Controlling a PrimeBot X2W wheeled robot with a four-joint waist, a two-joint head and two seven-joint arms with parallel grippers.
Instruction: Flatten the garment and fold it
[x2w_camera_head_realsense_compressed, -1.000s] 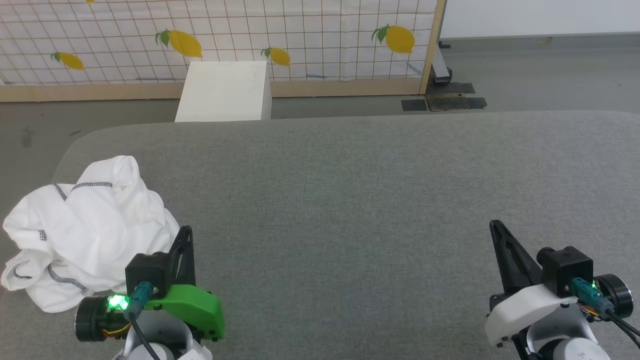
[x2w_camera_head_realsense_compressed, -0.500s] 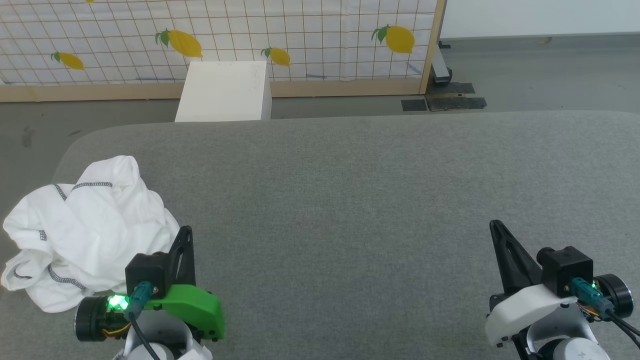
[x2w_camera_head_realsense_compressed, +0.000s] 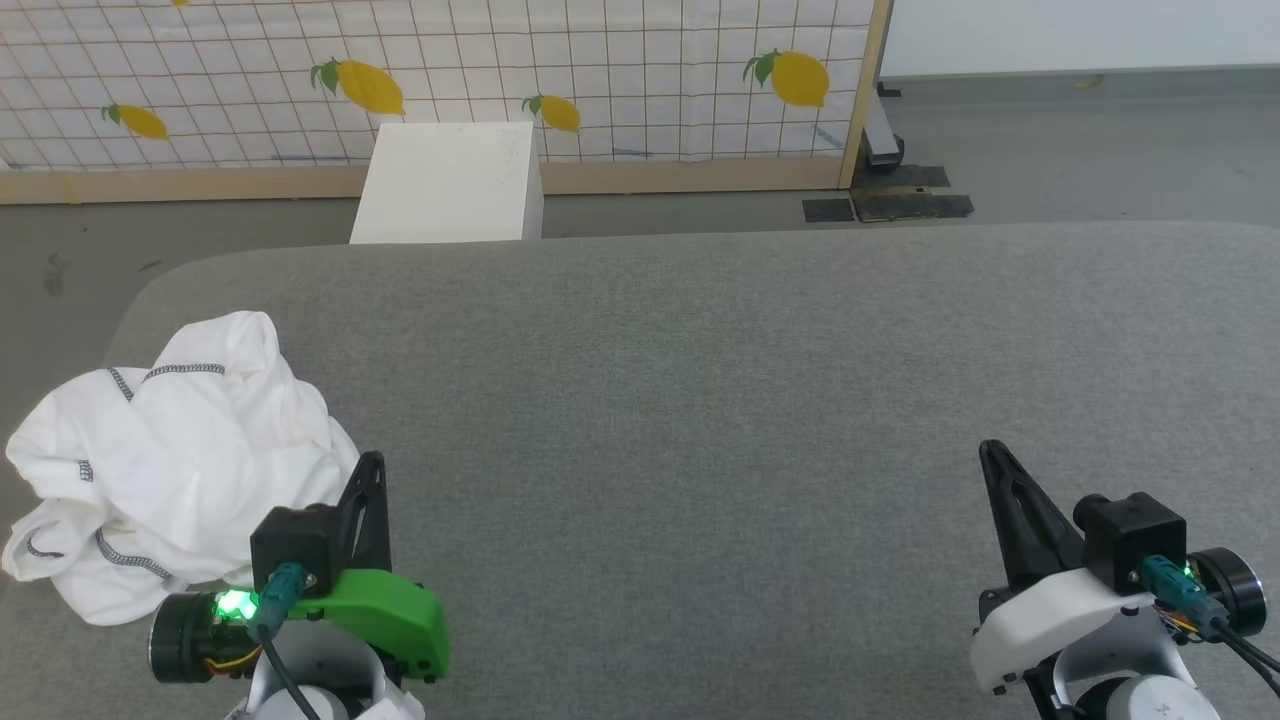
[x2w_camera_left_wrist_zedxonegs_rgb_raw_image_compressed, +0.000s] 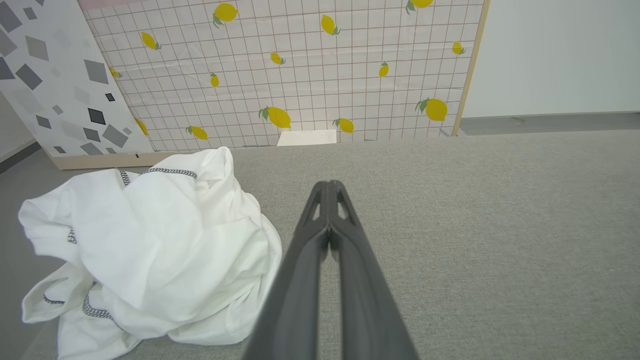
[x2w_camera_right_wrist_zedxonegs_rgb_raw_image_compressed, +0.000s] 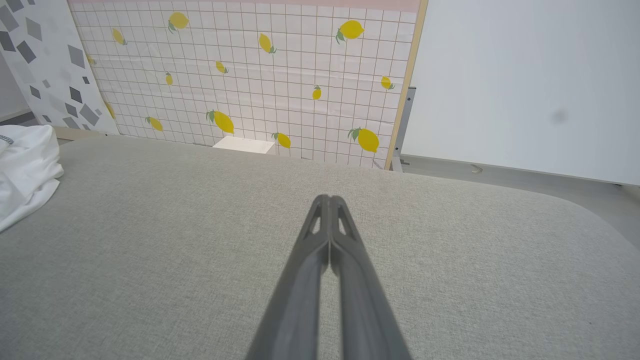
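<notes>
**Q:** Where is the garment?

**A:** A white T-shirt, the garment (x2w_camera_head_realsense_compressed: 170, 460), lies in a crumpled heap at the left end of a grey fabric-covered table (x2w_camera_head_realsense_compressed: 700, 400). It is not spread out or folded. Dark zigzag stitching shows along several hems curling through the pile. Its outer folds reach the table's left edge, and I cannot tell whether any of it hangs over.

**Q:** What are the two grippers doing?

**A:** The left gripper (x2w_camera_head_realsense_compressed: 374, 460) is at the table's near edge, toward the left end, just beside the heap's right side. Its two long dark fingers are pressed flat together with nothing between them, pointing toward the table's far edge. Whether a finger brushes the cloth I cannot tell. The right gripper (x2w_camera_head_realsense_compressed: 988, 448) is at the table's near edge toward the right end, well apart from the shirt. Its fingers are also pressed together and empty, above bare grey fabric.

**Q:** Is there anything else around the table?

**A:** A plain white box (x2w_camera_head_realsense_compressed: 450, 185) stands on the floor just beyond the table's far edge, toward the left. Behind the box, farther from the table, is a screen (x2w_camera_head_realsense_compressed: 640, 80) of white grid-lined tiles printed with yellow lemons, in a pale wooden frame. The middle and right of the table are bare grey fabric.
</notes>
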